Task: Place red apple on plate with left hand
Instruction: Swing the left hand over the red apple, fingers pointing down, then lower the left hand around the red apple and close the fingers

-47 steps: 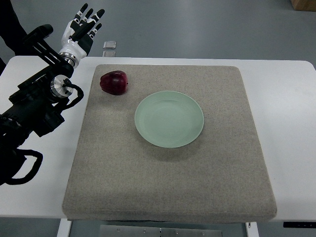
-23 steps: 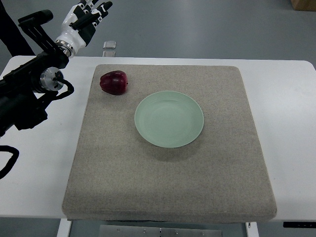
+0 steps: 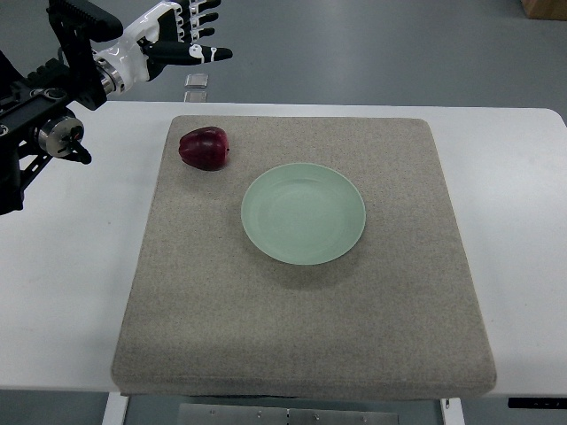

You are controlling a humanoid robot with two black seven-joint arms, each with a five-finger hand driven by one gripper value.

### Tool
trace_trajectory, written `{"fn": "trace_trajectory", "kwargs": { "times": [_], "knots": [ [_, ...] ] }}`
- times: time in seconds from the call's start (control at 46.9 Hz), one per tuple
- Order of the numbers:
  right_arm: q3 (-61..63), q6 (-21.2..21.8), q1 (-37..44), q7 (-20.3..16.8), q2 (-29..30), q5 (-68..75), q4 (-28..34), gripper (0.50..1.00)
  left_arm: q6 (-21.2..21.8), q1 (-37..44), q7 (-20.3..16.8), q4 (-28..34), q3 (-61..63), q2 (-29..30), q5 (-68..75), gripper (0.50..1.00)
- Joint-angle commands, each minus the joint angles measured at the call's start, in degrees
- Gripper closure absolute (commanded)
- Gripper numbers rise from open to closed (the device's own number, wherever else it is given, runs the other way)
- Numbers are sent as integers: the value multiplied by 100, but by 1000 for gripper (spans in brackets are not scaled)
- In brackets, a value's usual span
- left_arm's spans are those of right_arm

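Observation:
A dark red apple (image 3: 204,148) lies on the grey mat (image 3: 301,319) near its far left corner. A pale green plate (image 3: 303,213) sits on the mat to the right of the apple and nearer me, with nothing on it. My left hand (image 3: 182,40) is raised beyond the table's far edge, above and behind the apple, with fingers spread and holding nothing. Its black arm (image 3: 44,115) comes in from the upper left. The right arm does not show.
The mat rests on a white table (image 3: 514,221). A small clear block (image 3: 197,81) lies on the floor just past the table's far edge, behind the apple. A cardboard box corner (image 3: 545,7) shows at top right.
My left arm has lifted and swung up and to the right; the hand has turned so its fingers now point right instead of away. Apple and plate have not moved.

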Motion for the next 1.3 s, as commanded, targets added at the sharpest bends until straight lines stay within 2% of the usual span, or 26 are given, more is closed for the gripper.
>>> {"fn": "trace_trajectory", "kwargs": {
  "times": [0.0, 0.213, 0.576, 0.789, 1.279],
  "knots": [
    [-3, 0, 0, 0, 0, 0, 0, 536, -9, -2, 9, -182, 43, 63, 634, 514],
    [-3, 0, 0, 0, 0, 0, 0, 536, -18, -186, 35, -297, 825, 212, 2015, 516],
    [-3, 0, 0, 0, 0, 0, 0, 536, 70, -881, 44, -253, 2091, 300, 2490, 523],
    [-3, 0, 0, 0, 0, 0, 0, 536, 290, -819, 44, -218, 2153, 256, 3088, 523],
    [-3, 0, 0, 0, 0, 0, 0, 536, 377, -767, 35, -192, 2171, 248, 4152, 534]
  ]
}}
